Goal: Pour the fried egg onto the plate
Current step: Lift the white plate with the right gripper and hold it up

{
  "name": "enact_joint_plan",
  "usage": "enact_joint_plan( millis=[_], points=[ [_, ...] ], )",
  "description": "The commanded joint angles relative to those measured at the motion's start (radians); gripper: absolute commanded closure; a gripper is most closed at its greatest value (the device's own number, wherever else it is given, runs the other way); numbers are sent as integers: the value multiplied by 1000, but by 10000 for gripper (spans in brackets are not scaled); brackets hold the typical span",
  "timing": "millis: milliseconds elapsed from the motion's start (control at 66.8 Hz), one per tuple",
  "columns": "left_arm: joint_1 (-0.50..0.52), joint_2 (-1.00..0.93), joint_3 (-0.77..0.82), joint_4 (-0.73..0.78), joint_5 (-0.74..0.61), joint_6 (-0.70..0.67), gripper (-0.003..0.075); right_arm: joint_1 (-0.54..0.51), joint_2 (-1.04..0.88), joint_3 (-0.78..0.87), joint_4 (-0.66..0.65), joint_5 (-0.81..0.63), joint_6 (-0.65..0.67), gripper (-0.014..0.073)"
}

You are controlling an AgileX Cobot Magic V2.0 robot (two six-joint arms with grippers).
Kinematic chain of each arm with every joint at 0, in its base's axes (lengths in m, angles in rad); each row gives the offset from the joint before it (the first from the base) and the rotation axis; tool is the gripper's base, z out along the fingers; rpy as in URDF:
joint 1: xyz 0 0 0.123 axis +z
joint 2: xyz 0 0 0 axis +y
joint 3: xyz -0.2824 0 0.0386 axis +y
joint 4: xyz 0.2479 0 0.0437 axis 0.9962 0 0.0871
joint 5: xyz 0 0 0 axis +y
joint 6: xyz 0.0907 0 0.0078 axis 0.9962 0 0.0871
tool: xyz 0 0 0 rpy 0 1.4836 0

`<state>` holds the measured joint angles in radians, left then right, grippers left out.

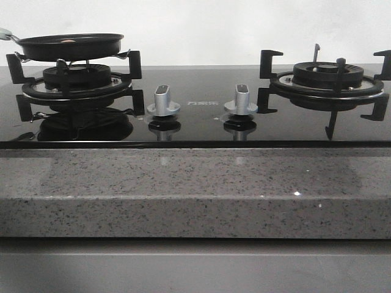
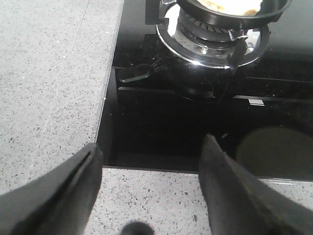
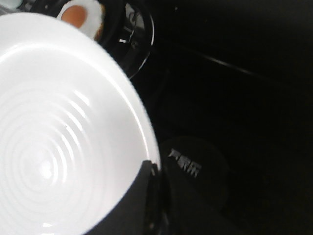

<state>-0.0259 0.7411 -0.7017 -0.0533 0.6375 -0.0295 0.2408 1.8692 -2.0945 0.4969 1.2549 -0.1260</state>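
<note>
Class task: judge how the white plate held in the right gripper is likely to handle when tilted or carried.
The plate looks rigid and glossy, so probably slippery at its rim. The right gripper grips only one edge, so it may pivot or sag. It looks ceramic-like, so likely breakable.

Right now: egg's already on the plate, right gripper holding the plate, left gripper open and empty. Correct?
Not quite. The fried egg is in the black pan on the left burner, not on the plate, which the right wrist view shows bare. The rest stands.
</note>
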Motion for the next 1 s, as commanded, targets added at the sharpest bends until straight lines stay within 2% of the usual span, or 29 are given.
enact_joint_plan(
  millis=[0,209,419,628,987],
  points=[
    [2,1,-28,-2,-66,-6,283,-2,-154,124,40,-94,-13,661],
    [2,1,-28,-2,-68,-6,283,-2,-373,538,60,-289,-15,661],
    [2,1,-28,-2,-68,-6,283,-2,-462,817,80,-389,-40,661],
    [2,1,-28,-2,-68,-6,283,-2,-446,929,80,-494,-40,661],
    [2,1,-28,-2,-70,-6,283,-2,-403,936,80,-541,-40,661]
  ],
)
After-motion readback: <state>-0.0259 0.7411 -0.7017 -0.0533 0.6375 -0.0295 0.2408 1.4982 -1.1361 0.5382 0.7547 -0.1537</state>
